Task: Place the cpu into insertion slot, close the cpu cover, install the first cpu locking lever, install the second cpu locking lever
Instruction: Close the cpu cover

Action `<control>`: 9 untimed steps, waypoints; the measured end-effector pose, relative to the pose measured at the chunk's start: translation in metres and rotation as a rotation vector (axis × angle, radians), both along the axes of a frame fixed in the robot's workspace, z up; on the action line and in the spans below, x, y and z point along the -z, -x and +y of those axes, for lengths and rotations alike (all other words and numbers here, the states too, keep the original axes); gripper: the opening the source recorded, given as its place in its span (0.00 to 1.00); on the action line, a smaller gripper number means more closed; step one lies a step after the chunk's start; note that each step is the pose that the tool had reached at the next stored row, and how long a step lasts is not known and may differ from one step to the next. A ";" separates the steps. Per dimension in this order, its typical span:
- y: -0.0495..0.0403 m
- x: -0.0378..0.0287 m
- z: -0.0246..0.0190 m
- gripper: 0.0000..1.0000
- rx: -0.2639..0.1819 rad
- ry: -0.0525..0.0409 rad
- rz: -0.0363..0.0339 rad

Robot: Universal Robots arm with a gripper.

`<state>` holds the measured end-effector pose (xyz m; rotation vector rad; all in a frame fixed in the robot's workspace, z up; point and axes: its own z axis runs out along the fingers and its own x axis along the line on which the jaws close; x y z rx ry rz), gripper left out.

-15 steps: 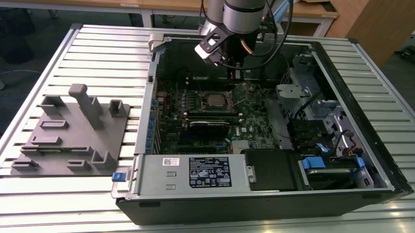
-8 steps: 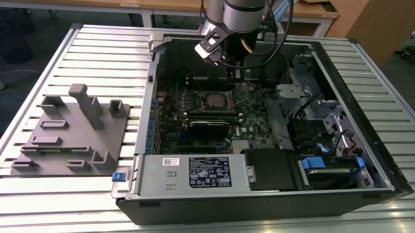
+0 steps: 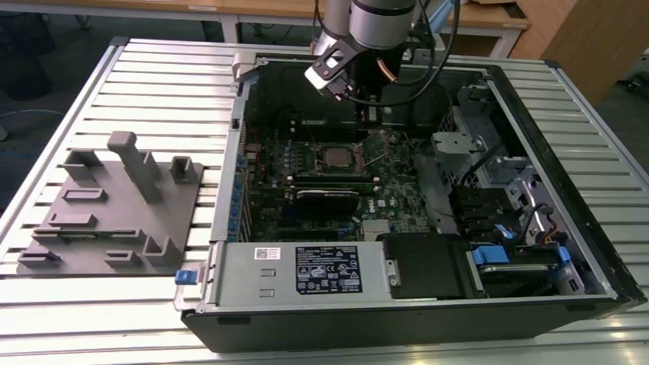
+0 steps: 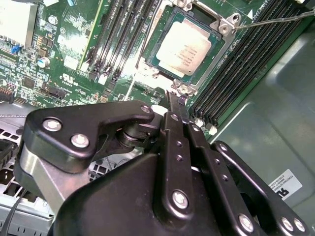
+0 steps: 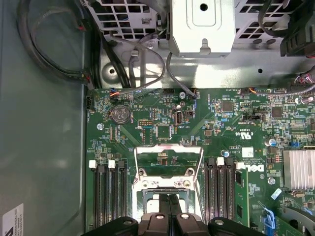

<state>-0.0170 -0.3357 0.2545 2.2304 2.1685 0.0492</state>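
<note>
Ribbed aluminium bench [image 3: 152, 76], open black computer case [image 3: 406, 328] lying on it, grey moulded fixture tray [image 3: 102, 236] beside the case on the exterior view's left. Small square silver-topped cpu [image 4: 184, 49] seated flat in the silver-rimmed insertion slot [image 4: 222, 28]; thin silver frame cpu cover [image 5: 169, 147] swung up off the chip. Black gripper [image 4: 174, 101] just beside the slot's rim, fingers pressed together.

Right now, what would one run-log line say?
cpu: seated in insertion slot | claw: shut, near slot corner
</note>
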 end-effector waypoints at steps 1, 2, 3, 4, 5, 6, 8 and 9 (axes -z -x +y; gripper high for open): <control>0.0000 0.0000 0.0000 0.10 0.000 0.0000 0.0000; -0.0002 0.0000 0.0000 0.10 0.000 0.0000 0.0000; -0.0004 0.0000 0.0000 0.10 0.000 0.0000 0.0000; -0.0006 -0.0001 0.0000 0.10 0.000 0.0001 0.0001; -0.0008 -0.0003 0.0001 0.10 0.000 0.0000 0.0000; -0.0008 -0.0008 0.0001 0.10 0.000 0.0000 0.0000; -0.0009 -0.0007 0.0002 0.10 0.000 0.0000 0.0000; -0.0012 -0.0007 0.0002 0.10 0.000 0.0000 0.0001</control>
